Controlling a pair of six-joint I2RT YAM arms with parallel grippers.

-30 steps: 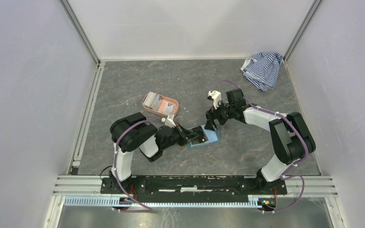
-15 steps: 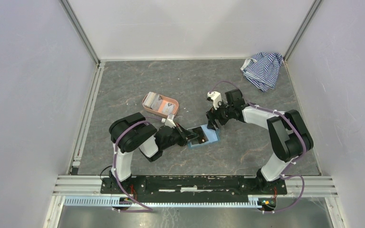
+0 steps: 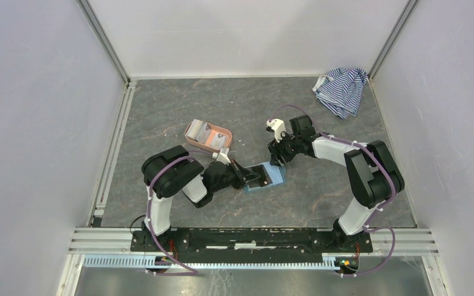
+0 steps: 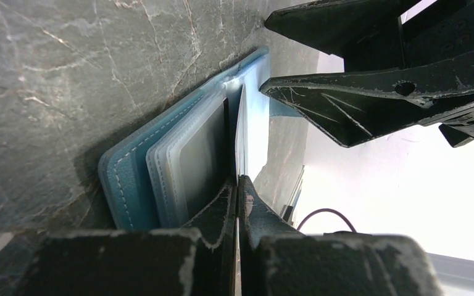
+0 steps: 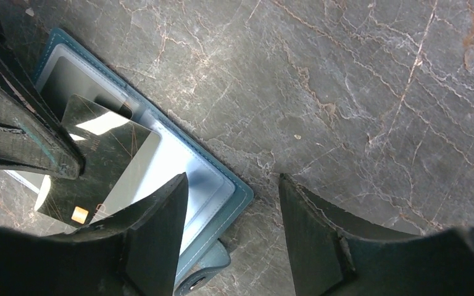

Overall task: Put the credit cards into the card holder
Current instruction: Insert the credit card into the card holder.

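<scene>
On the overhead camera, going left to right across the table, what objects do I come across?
salmon-pink tray → teal card holder → blue-and-white striped cloth

- The wallet [image 3: 271, 177] is laid open in the middle.
- A card [image 5: 102, 163] is set partly on it.
- The tray [image 3: 202, 143], with cards [image 3: 205, 131] in it, is placed behind it, leftward.
- The cloth [image 3: 340, 89] is placed far right.

Stitched leather-look card holder [image 5: 239, 196] is showing glossy clear plastic sleeves; dark card [image 5: 108, 163] against it gleaming smooth; table [image 5: 376, 92] looking matt, stone-veined.
</scene>
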